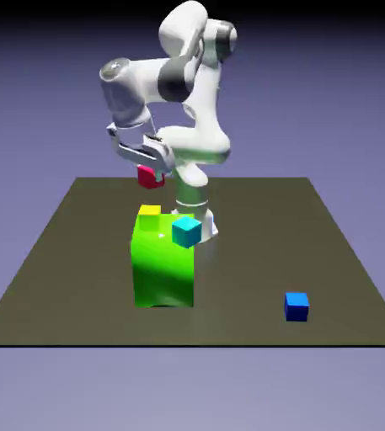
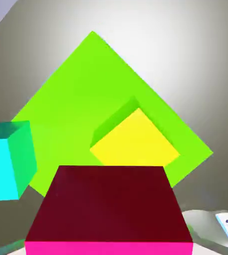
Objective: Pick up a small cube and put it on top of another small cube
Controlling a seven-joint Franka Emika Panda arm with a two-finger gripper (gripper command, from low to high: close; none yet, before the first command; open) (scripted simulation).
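Observation:
The small crimson cube (image 1: 151, 177) hangs in the air, with my gripper (image 1: 152, 171) shut on it. It fills the bottom of the hand view as a dark red block (image 2: 110, 209) and hides my fingertips there. The small yellow cube (image 1: 150, 210) rests on top of the large bright green block (image 1: 163, 261), at its far corner toward the exterior view's left. In the hand view the yellow cube (image 2: 134, 142) lies just beyond the crimson cube, on the green top face (image 2: 86, 89). The held cube is above the yellow one with a clear gap between them.
A cyan cube (image 1: 186, 231) sits at the green block's near edge toward the exterior view's right, seen as the cyan cube (image 2: 6, 162) at the hand view's left. A small blue cube (image 1: 296, 305) lies on the dark table (image 1: 330, 252) toward the exterior view's right.

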